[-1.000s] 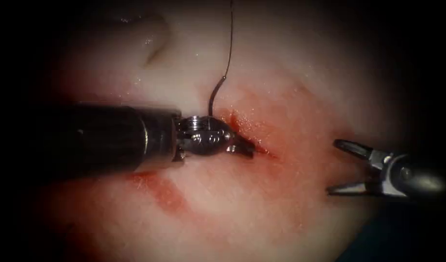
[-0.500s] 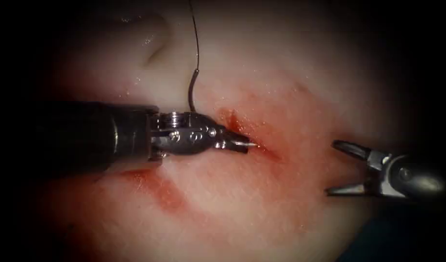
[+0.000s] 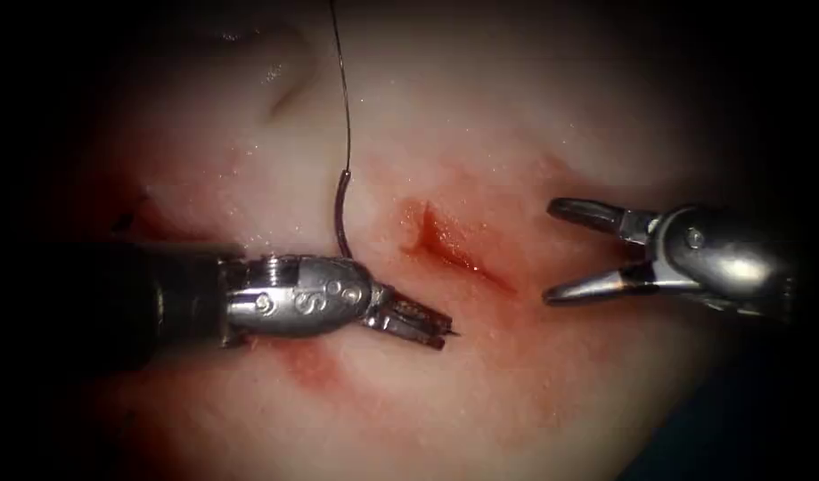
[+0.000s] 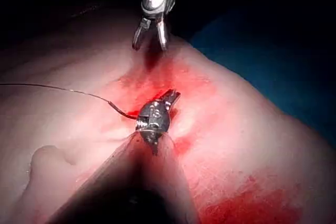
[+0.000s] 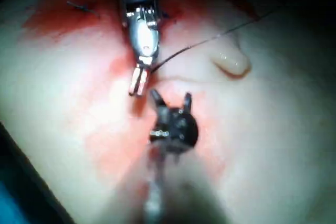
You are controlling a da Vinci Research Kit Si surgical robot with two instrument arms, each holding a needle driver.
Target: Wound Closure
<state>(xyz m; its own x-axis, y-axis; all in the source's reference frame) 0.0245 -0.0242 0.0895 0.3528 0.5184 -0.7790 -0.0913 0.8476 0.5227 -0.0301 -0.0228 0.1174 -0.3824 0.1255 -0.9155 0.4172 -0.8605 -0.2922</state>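
Observation:
My left tool (image 3: pixel 422 322) lies on the left side of the cut (image 3: pixel 454 248), jaws shut on the curved needle (image 3: pixel 338 218) close to its tip, which pokes out past the jaws. The needle's body arcs up behind the wrist, free of the tissue (image 3: pixel 516 401). Dark thread (image 3: pixel 342 89) runs from its tail up out of view. My right tool (image 3: pixel 552 251) hovers on the right side of the cut, jaws open and holding nothing. The left wrist view has the left tool (image 4: pixel 170 98) with the right tool (image 4: pixel 149 38) beyond it. In the right wrist view the open right tool (image 5: pixel 170 97) faces the left tool (image 5: pixel 138 85).
Red fluid (image 3: pixel 307 361) smears the tissue below the left tool and around the cut. A raised fold of tissue (image 3: pixel 284 71) sits at the far left. A short dark thread end (image 5: pixel 81 7) lies near the left shaft. A blue drape (image 4: pixel 273 51) borders the tissue.
The left tool has drawn back from the cut, down and to the left, carrying the needle and trailing thread. The right tool has moved up and left toward the cut, still open.

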